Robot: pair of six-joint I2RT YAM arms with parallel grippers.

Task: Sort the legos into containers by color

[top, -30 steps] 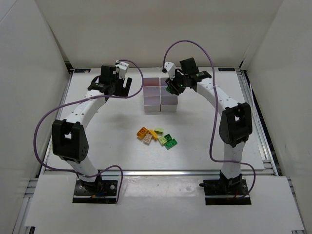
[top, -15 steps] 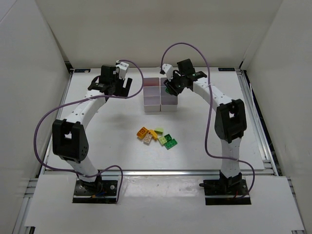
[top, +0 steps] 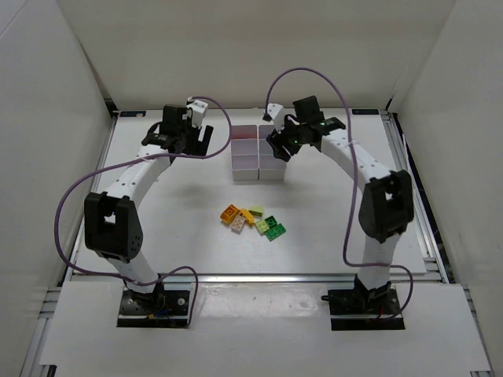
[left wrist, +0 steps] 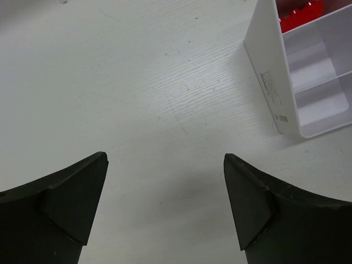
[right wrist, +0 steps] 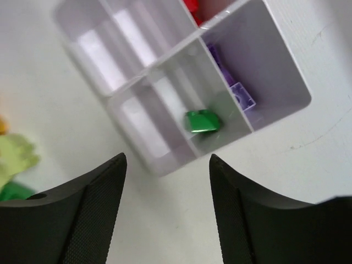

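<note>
Legos [top: 253, 221] not yet sorted lie in a small cluster on the table [top: 173, 228] between the two arms, closer to the arm bases than the containers [top: 245, 174] are. Orange sits at the cluster's left end, yellow and lime in the middle, green at the right, so its long axis runs left to right and dips a little toward the right arm.

The right gripper [right wrist: 166, 158] hangs over the containers pointing down, jaws spread and holding nothing. Below it a green brick [right wrist: 202, 121] sits in the bin next to the one with a purple brick [right wrist: 242, 94]; a red brick [left wrist: 300, 16] shows in a farther bin.

The left gripper [left wrist: 165, 159] is also released and empty, over bare table just left of the containers.

By my reading the right gripper is the nearer one, and the cluster's green end faces it; its arm is stretched far forward and would need to draw back toward its base.
</note>
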